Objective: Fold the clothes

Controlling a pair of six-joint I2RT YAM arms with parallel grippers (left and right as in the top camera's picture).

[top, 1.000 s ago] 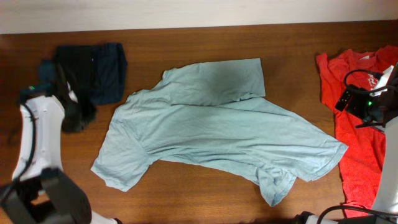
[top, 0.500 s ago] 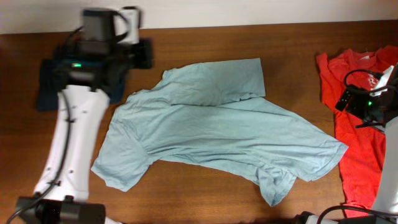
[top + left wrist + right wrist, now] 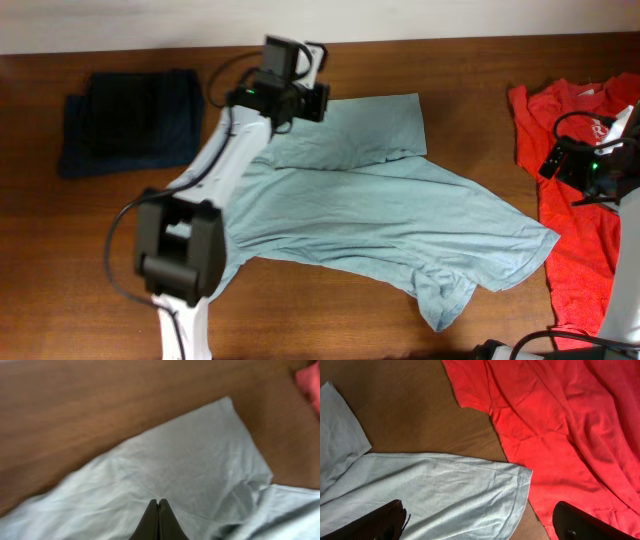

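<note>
Left gripper (image 3: 158, 506) is closed: in the left wrist view you see both fingers pressed together to a single point, with no cloth pinched between them. It is positioned over the pale grey-blue T-shirt (image 3: 380, 210), at the far sleeve near the garment's upper edge; the tips do not touch the fabric. In the overhead view the left arm (image 3: 215, 170) runs from the near-left part of the table (image 3: 300, 325) diagonally across the shirt's left side, covering part of it. The shirt itself lies spread out slantwise at the middle of the table, mostly flat, with one sleeve towards the far edge, another at the near left, and creasing and a bunched corner at the near right. Right gripper (image 3: 477, 507) is wide open and holds nothing; you see its two fingers far apart at the bottom of the right wrist view, above the place where a corner of the pale shirt lies just beside the red-orange T-shirt (image 3: 575, 250). Contact between those two garments cannot be confirmed. The red-orange shirt lies rumpled at the right edge of the table, partly out of view. Dark navy pieces (image 3: 130, 120) lie in a heap at the far left, apart from the pale shirt with bare wood between
</note>
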